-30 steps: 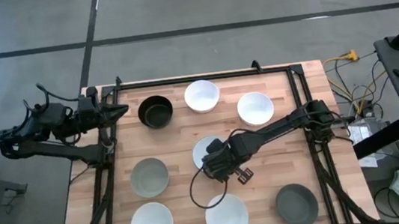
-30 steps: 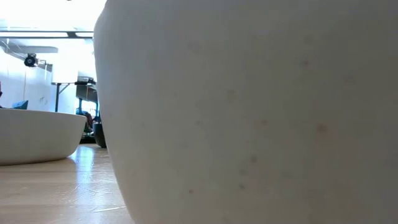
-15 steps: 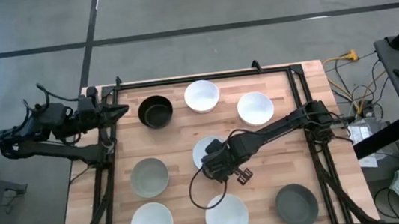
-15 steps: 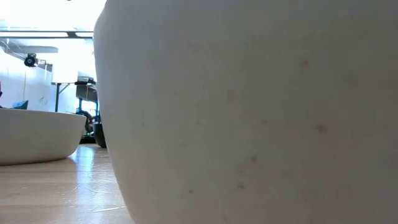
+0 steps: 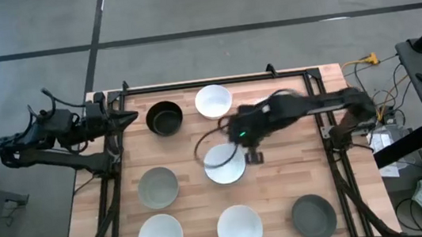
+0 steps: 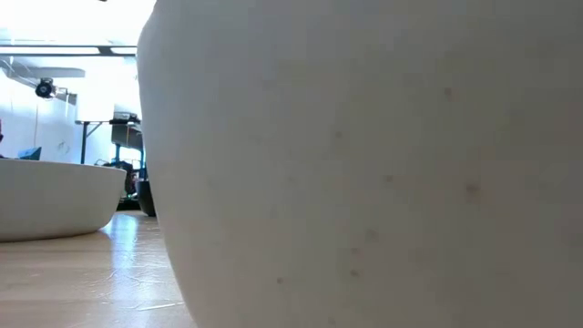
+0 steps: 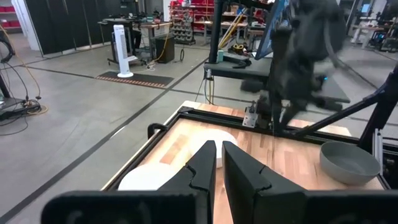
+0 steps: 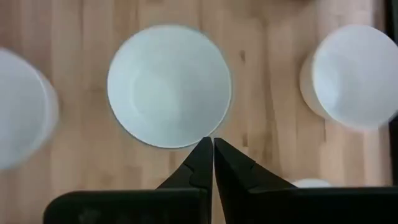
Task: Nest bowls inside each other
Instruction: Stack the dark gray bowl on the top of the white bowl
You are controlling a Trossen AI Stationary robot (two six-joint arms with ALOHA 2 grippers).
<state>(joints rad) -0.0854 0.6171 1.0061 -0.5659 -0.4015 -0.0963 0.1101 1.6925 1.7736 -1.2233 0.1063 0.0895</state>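
Several bowls stand on their bases on the wooden table. In the far row are a black bowl (image 5: 164,117) and a white bowl (image 5: 213,101). A white bowl (image 5: 224,163) stands in the middle and a grey-green one (image 5: 157,187) to its left. In the near row are two white bowls (image 5: 160,236) (image 5: 239,228) and a dark grey bowl (image 5: 314,216). My right gripper (image 5: 253,155) is shut and empty, high above the table just right of the middle white bowl (image 8: 168,84). My left gripper (image 5: 127,116) is shut and empty at the far left corner.
My right arm (image 5: 290,109) reaches in from the right across the far right of the table and hides what lies under it. A black frame (image 5: 215,80) runs round the table. In the low view a white bowl (image 6: 364,164) stands right in front of the camera.
My right gripper has risen quickly from beside the middle white bowl and swung toward the table's far edge. That bowl now shows whole. The arm now covers the white bowl at the far right.
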